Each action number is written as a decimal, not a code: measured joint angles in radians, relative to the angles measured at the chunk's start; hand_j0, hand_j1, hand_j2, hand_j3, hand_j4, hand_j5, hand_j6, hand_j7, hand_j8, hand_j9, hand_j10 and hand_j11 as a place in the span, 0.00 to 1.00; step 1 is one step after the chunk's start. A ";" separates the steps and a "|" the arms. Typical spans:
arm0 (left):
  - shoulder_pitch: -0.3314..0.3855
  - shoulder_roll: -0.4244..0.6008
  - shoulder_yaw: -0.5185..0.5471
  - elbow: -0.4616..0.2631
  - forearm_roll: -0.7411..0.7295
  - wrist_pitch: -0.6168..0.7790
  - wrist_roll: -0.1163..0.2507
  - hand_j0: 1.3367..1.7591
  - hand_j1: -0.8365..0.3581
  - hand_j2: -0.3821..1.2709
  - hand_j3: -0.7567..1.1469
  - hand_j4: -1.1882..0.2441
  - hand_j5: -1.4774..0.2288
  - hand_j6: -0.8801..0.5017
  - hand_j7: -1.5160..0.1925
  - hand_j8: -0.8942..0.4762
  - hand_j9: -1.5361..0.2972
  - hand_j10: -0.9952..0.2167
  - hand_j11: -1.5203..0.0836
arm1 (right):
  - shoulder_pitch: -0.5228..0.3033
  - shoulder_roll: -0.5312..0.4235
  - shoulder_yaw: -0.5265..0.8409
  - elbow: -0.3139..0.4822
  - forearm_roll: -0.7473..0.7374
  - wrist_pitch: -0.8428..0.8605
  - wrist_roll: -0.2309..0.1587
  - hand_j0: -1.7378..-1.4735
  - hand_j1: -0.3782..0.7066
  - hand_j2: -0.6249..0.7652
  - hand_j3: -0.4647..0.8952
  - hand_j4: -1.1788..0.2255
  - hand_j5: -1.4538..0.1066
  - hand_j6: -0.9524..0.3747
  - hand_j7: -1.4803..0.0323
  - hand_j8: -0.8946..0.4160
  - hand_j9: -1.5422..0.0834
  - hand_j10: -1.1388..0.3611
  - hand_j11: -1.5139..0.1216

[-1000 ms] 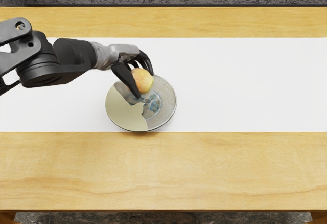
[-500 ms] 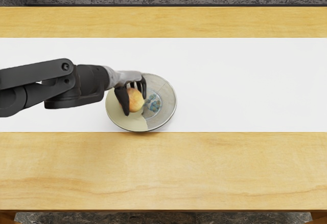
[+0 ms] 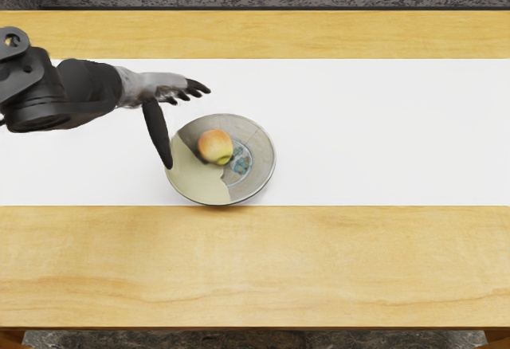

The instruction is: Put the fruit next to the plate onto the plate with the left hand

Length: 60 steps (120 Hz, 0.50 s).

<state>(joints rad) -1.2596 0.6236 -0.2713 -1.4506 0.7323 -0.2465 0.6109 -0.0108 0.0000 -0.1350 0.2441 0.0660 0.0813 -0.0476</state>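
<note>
Round fruit [image 3: 215, 146] on glossy plate [image 3: 259, 175]

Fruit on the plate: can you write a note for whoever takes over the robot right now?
Left hand: open, fingers spread, holding nothing, just left of the plate; one finger points down by the plate's left rim.
Right hand: not in view.
Fruit: lies on the plate, a little left of its middle, apart from the hand.
Done: the fruit is on the plate.
Left: probably only to draw the left arm clear.
</note>
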 joint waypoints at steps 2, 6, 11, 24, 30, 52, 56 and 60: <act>0.000 0.017 -0.015 0.000 -0.026 -0.020 0.000 0.76 0.95 0.25 0.40 0.79 0.81 0.61 0.84 0.63 0.79 0.78 0.90 | 0.000 0.000 0.000 0.000 0.000 0.000 0.000 0.30 0.04 0.45 0.34 0.83 0.92 0.71 0.97 0.67 0.94 0.75 0.92; 0.002 0.032 -0.040 0.000 -0.076 -0.061 0.000 0.76 0.95 0.25 0.40 0.80 0.82 0.62 0.85 0.63 0.80 0.79 0.90 | 0.000 0.000 0.000 0.000 0.000 0.000 0.000 0.30 0.04 0.45 0.34 0.83 0.92 0.71 0.97 0.67 0.94 0.75 0.92; 0.002 0.057 -0.062 0.001 -0.138 -0.115 0.000 0.76 0.96 0.25 0.40 0.80 0.83 0.62 0.85 0.64 0.81 0.79 0.91 | 0.000 0.000 0.000 0.001 0.000 0.000 0.000 0.30 0.04 0.45 0.34 0.83 0.92 0.71 0.97 0.67 0.94 0.75 0.92; 0.073 0.120 -0.138 0.003 -0.262 -0.258 0.000 0.76 0.97 0.24 0.40 0.81 0.84 0.63 0.87 0.64 0.82 0.81 0.93 | 0.000 0.000 0.000 0.001 0.000 0.000 0.000 0.30 0.04 0.45 0.34 0.83 0.92 0.71 0.97 0.67 0.94 0.75 0.92; 0.119 0.125 -0.192 0.004 -0.297 -0.299 0.000 0.76 0.98 0.24 0.40 0.82 0.85 0.63 0.87 0.64 0.82 0.81 0.93 | 0.000 0.000 0.000 0.001 0.000 0.000 0.000 0.30 0.04 0.45 0.34 0.83 0.92 0.71 0.97 0.67 0.94 0.75 0.92; 0.181 0.258 -0.293 0.019 -0.505 -0.353 0.000 0.76 0.99 0.23 0.40 0.82 0.86 0.63 0.88 0.65 0.83 0.82 0.94 | 0.000 0.000 0.000 0.001 0.000 0.000 0.000 0.30 0.04 0.45 0.34 0.83 0.92 0.71 0.97 0.67 0.94 0.75 0.92; 0.203 0.272 -0.302 0.036 -0.567 -0.357 0.000 0.76 0.99 0.23 0.40 0.82 0.86 0.63 0.88 0.65 0.83 0.82 0.94 | 0.001 0.000 0.000 0.001 0.000 0.000 0.000 0.30 0.04 0.45 0.34 0.83 0.92 0.71 0.97 0.67 0.94 0.75 0.92; 0.218 0.281 -0.309 0.054 -0.620 -0.359 0.000 0.76 0.99 0.23 0.40 0.83 0.86 0.63 0.88 0.65 0.83 0.82 0.94 | 0.001 0.000 0.000 0.001 0.000 0.000 0.000 0.30 0.04 0.45 0.34 0.83 0.92 0.71 0.97 0.67 0.94 0.75 0.92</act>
<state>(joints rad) -1.0420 0.9045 -0.5804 -1.3968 0.1126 -0.6052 0.6109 -0.0100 0.0000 -0.1350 0.2454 0.0660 0.0813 -0.0476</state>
